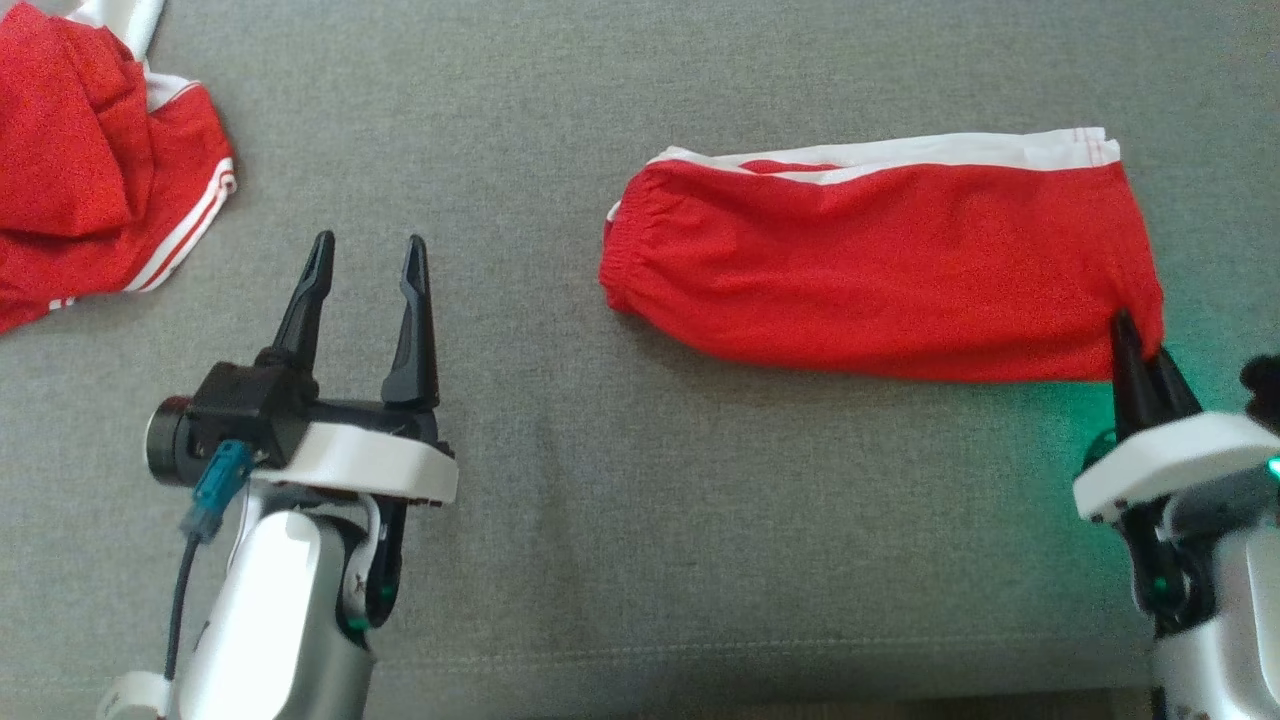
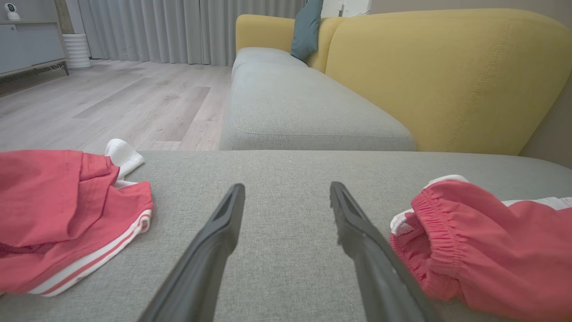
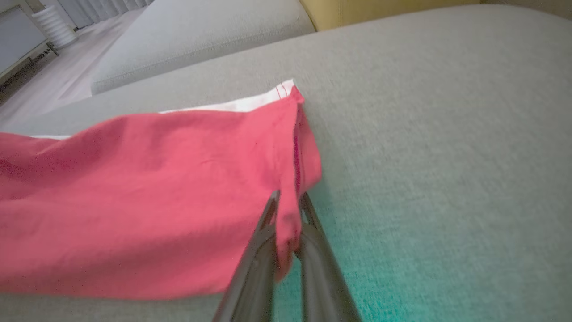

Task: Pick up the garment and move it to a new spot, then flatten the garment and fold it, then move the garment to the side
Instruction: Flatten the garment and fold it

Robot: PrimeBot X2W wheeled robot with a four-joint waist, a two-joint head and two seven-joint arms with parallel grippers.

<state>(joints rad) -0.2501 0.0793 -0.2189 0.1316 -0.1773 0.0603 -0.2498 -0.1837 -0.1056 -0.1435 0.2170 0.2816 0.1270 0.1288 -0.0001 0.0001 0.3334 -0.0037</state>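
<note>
Surveying the grey woven seat cushion (image 1: 640,520), we find broad bare fabric between the two arms, with the cushion's front seam close to them. The red folded garment (image 1: 880,270), white-banded along its far edge, lies right of centre. Its long axis runs left to right, with the elastic waistband at the left and the hem at the right. The right gripper (image 1: 1140,340) is clamped on the near hem corner. The left gripper (image 1: 368,240) hovers with its jaws spread, holding nothing. A crumpled red-and-white garment (image 1: 90,170) lies far left, well apart. A mustard-yellow backrest (image 2: 447,76) bounds the far side.
</note>
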